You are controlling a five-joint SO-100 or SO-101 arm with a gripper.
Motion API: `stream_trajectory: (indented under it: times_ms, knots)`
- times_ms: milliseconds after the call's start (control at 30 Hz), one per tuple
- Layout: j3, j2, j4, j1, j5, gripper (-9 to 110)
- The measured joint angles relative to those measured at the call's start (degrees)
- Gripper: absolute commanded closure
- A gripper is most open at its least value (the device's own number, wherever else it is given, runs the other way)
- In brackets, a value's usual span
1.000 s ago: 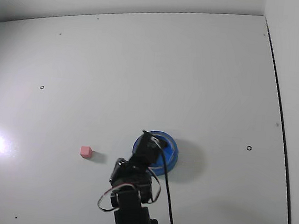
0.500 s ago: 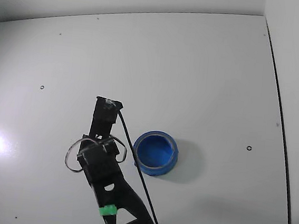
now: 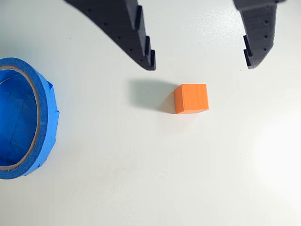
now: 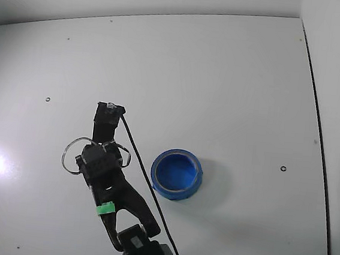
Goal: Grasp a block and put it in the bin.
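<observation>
The claw (image 3: pixel 200 63) is being held wide open and empty above the block (image 3: pixel 191 98), lying just below its tips, bin (image 3: pixel 44 117) well aside; it should be lowered squarely astride the block before closing.

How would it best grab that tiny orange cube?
From straight above, pinching the block's two flat side faces. It lies flat and alone on the table, clear of the blue bin, roughly below the open gripper, whose gap looks wider than it.
</observation>
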Motion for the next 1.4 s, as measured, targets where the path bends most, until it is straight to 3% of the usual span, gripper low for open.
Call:
stream_trajectory:
  times_ms: [700, 1400]
  knots:
    - [-0.62, -14.24, -15.91, -2.99, 0.0, 72]
    - [-0.62, -17.67, -16.61, -2.99, 0.0, 72]
